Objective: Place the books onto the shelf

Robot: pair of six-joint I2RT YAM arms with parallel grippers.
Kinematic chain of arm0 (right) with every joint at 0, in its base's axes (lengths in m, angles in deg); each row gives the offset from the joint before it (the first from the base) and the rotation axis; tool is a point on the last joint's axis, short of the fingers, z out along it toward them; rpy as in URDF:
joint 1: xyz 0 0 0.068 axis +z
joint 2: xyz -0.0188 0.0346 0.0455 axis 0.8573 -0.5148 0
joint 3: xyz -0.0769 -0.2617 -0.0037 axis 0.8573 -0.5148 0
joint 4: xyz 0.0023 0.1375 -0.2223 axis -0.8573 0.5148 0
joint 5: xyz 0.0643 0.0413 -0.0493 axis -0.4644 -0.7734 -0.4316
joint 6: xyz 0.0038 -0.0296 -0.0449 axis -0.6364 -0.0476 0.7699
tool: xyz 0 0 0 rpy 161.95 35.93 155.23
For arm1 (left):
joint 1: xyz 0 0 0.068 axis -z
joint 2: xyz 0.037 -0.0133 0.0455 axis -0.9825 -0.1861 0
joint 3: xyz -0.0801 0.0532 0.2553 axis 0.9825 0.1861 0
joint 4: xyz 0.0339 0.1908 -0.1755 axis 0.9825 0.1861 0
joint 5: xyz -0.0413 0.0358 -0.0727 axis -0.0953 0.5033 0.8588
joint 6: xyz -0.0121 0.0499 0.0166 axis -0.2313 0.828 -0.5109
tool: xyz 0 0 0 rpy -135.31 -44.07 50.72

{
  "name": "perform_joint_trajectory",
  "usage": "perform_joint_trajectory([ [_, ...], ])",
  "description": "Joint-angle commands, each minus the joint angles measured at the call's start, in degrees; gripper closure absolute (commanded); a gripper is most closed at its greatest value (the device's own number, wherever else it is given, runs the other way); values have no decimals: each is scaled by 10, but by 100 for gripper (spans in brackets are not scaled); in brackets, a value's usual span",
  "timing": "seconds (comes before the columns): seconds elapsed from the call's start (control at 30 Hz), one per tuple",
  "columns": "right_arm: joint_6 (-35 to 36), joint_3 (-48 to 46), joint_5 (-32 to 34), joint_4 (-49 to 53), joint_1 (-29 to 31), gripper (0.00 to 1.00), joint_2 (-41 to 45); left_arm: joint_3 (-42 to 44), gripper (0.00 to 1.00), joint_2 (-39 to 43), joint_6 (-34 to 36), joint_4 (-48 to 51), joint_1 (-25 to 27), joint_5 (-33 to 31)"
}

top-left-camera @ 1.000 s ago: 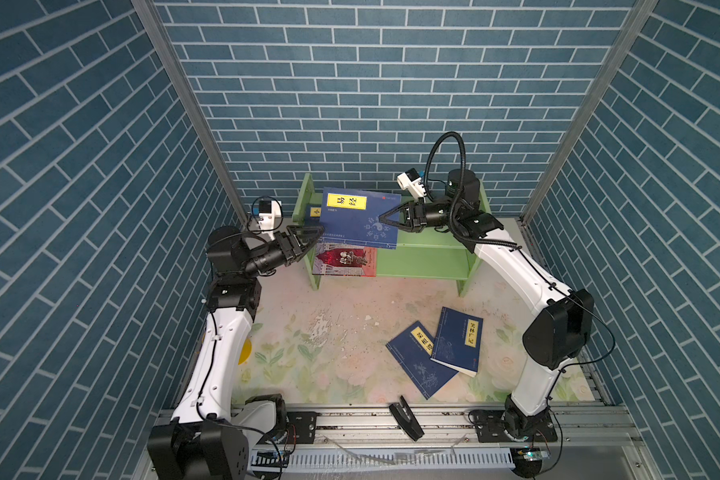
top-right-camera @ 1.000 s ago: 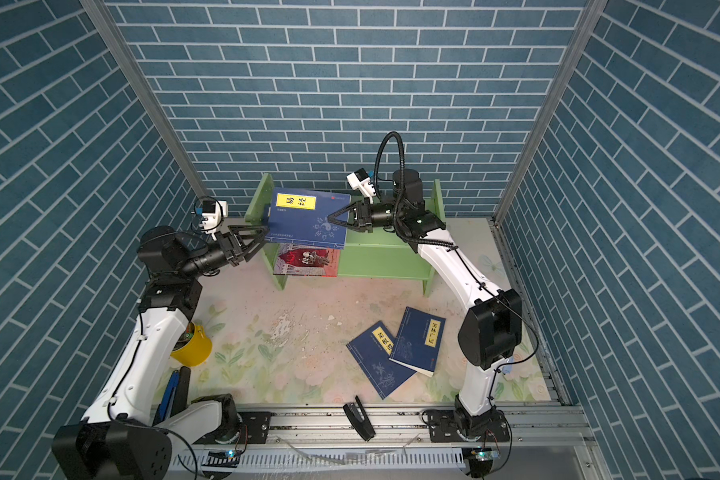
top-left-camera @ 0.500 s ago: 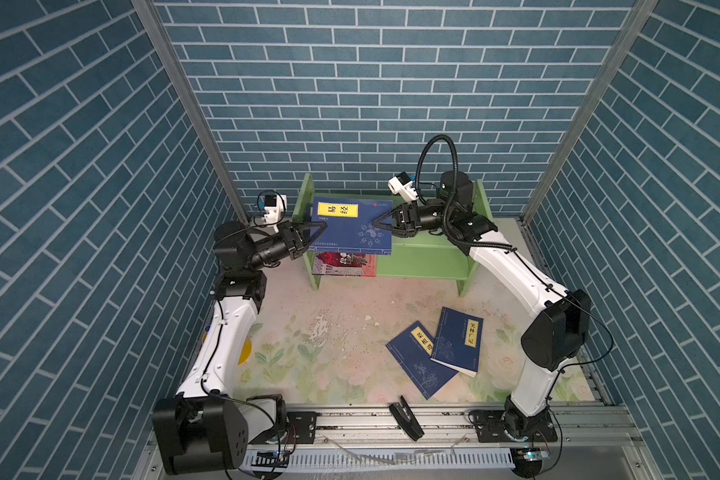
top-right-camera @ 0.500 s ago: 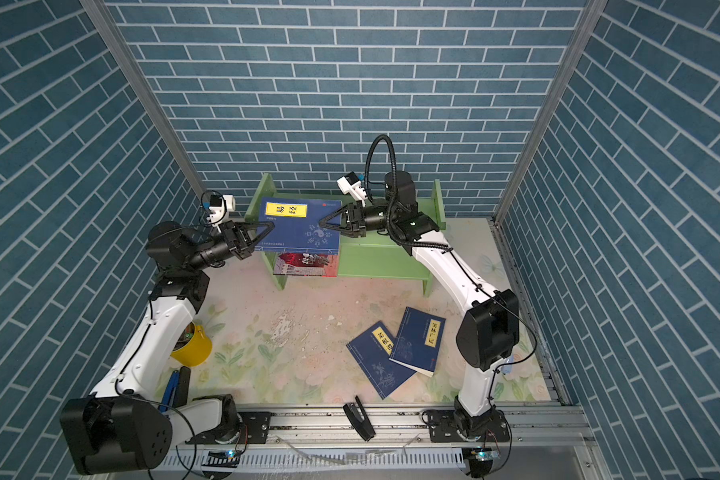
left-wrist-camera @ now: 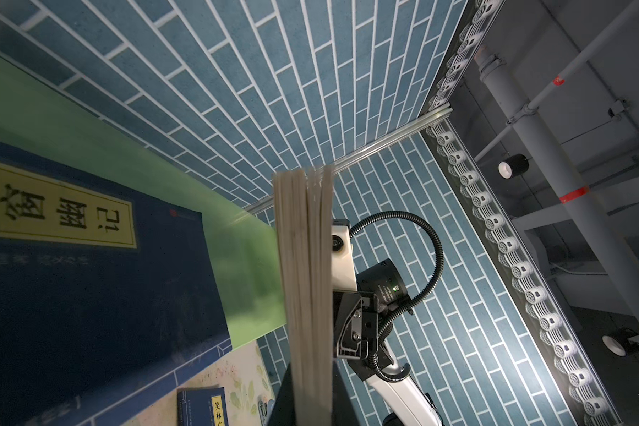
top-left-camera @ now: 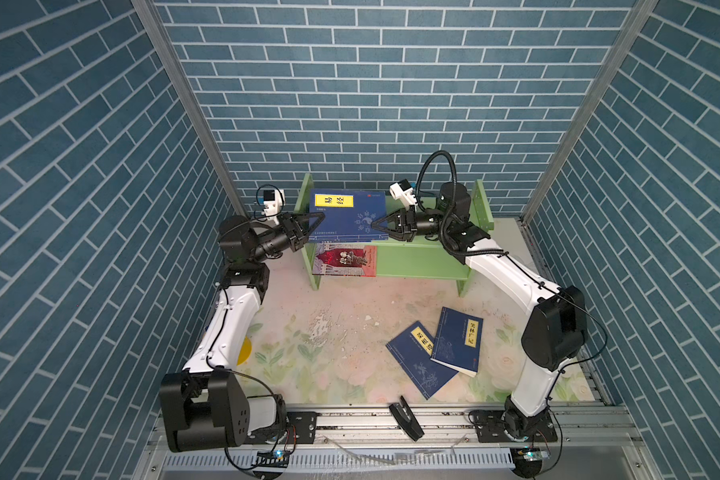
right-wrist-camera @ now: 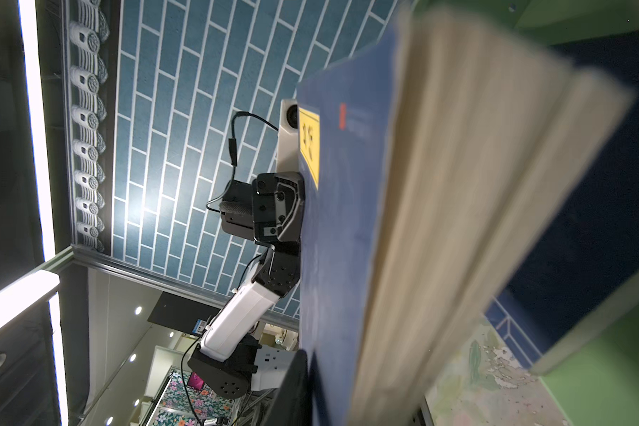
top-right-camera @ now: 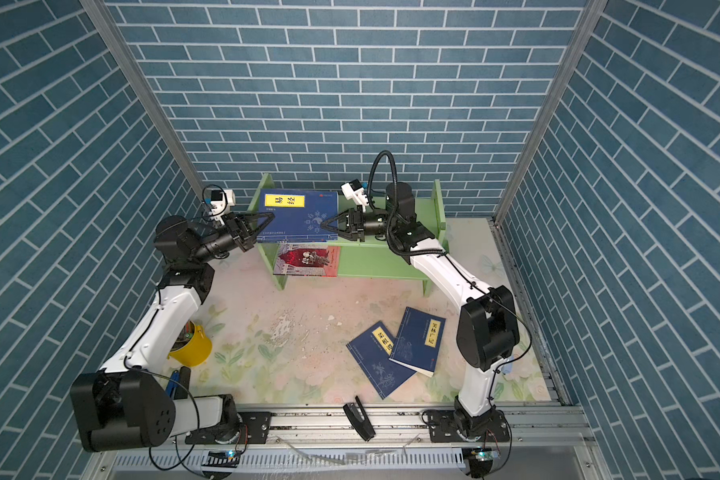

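Observation:
A dark blue book (top-left-camera: 346, 216) (top-right-camera: 296, 218) with a yellow label hangs level over the top tier of the green shelf (top-left-camera: 425, 257) (top-right-camera: 375, 262). My left gripper (top-left-camera: 319, 218) (top-right-camera: 269, 217) is shut on its left edge, and its page edges (left-wrist-camera: 307, 258) run between the jaws. My right gripper (top-left-camera: 375, 226) (top-right-camera: 326, 226) is shut on its right edge (right-wrist-camera: 347, 221). Another blue book (left-wrist-camera: 89, 276) lies on the shelf close beneath. The red-and-grey book (top-left-camera: 344, 259) lies on the lower tier. Two blue books (top-left-camera: 418, 359) (top-left-camera: 458, 338) overlap on the floor.
A yellow cup (top-right-camera: 192, 345) stands by the left arm's base. A black tool (top-left-camera: 406, 417) lies on the metal front rail. Blue brick walls close in at the back and both sides, just behind the shelf.
My left gripper has moved to the book's left edge and shut on it. The book, still held on the right, has shifted a little left over the top tier.

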Motion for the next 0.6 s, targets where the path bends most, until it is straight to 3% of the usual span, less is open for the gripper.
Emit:
perform_joint_trajectory([
  [0.0, -29, 5, 13, -57, 0, 94, 6, -9, 86, 12, 30, 10, -4, -8],
  [0.1, -24, 17, 16, -47, 0, 100, 1, -14, 53, 23, 63, 59, -12, -10],
  [0.17, -2, 27, 17, -13, 0, 100, -1, -28, 44, 39, 106, 134, -26, -18],
  [0.37, 142, 105, 65, 223, 0, 100, -13, -83, 38, 85, 237, 320, -92, -27],
  [0.57, 157, 167, 91, 298, 2, 100, -54, -88, 38, 87, 210, 290, -106, 0],
])
